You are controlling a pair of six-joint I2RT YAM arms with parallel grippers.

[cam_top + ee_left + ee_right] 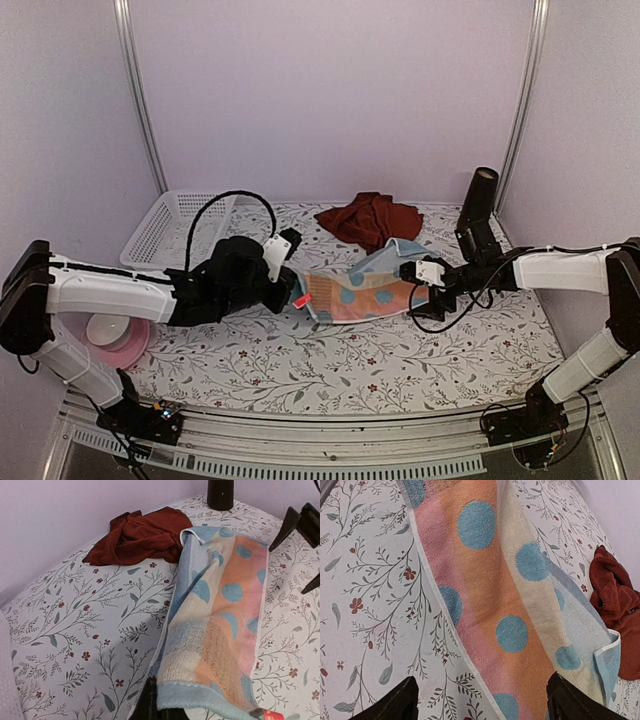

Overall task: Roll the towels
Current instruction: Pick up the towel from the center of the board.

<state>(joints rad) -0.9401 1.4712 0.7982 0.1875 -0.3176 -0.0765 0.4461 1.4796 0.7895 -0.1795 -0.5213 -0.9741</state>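
Top external view: the pastel towel (365,290) lies mid-table (300,400) as a long folded strip stretched between the two arms, and the maroon towel (368,220) sits crumpled behind it, touching or just beside the strip's far corner. The left gripper (292,285) is clenched on the strip's left end, beside the red tag (300,298). The right gripper (415,288) stands released at the other end, its fingers (395,702) spread wide to either side of the cloth. Both towels look like light, limp terry that will sag, wrinkle and slide on the printed cover rather than hold a shape. A roll will probably start best from a short hemmed end, pinched through all the layers so the fold stays together. The maroon one would likely need spreading flat first, taken by a corner or hem. The left wrist view cuts off its own fingers at the bottom edge, so the pinch itself is barely seen. The right wrist view shows only the fingertips, and whether they touch the cloth is hard to tell. How many layers the strip has, and where the maroon towel's edges run inside its heap, cannot be made out.
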